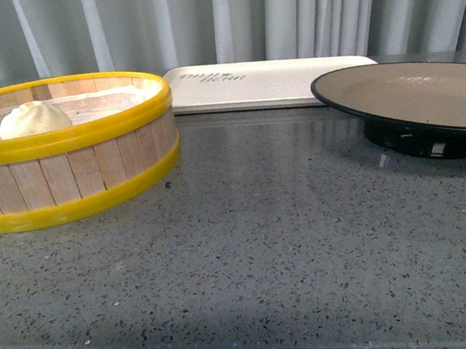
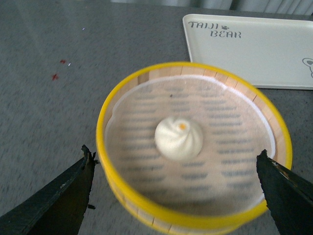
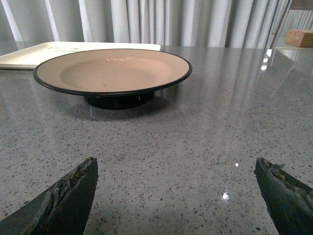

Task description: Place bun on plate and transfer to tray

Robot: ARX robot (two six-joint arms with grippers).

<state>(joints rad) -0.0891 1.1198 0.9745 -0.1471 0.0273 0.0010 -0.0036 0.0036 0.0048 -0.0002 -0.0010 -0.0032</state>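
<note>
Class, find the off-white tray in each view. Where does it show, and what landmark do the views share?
Front view: the tray lies at the back, between the steamer basket and the plate.
Left wrist view: it lies beyond the basket, cut off by the picture's edge.
Right wrist view: a strip of it shows behind the plate.
Shared landmark: the grey speckled table.

empty plate (image 3: 112, 73) on speckled counter (image 3: 195, 147), right gripper (image 3: 176, 196) spread wide
</note>
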